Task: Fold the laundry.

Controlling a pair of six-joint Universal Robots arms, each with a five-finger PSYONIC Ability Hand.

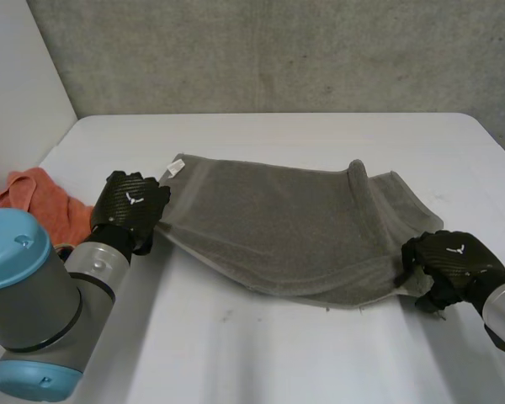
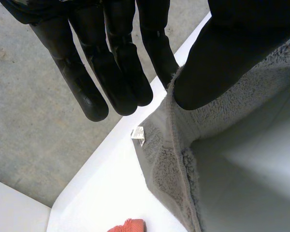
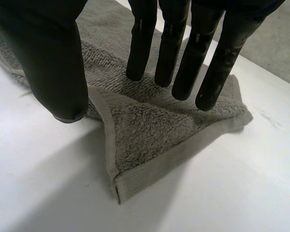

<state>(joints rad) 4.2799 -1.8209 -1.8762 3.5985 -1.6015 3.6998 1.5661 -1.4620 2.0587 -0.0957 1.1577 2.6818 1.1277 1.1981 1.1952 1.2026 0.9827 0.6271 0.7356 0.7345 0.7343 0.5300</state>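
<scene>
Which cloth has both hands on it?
The grey towel: left hand grips one end, right hand is open at the other. The orange cloth lies apart.

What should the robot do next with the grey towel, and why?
Probably close the right hand on its corner, then lift both hands together and carry the towel's near edge over to its far edge. The left hand seems to pinch one near corner of the grey towel and the right hand is still open at the other, and the towel lies spread out between them, not yet folded.
</scene>
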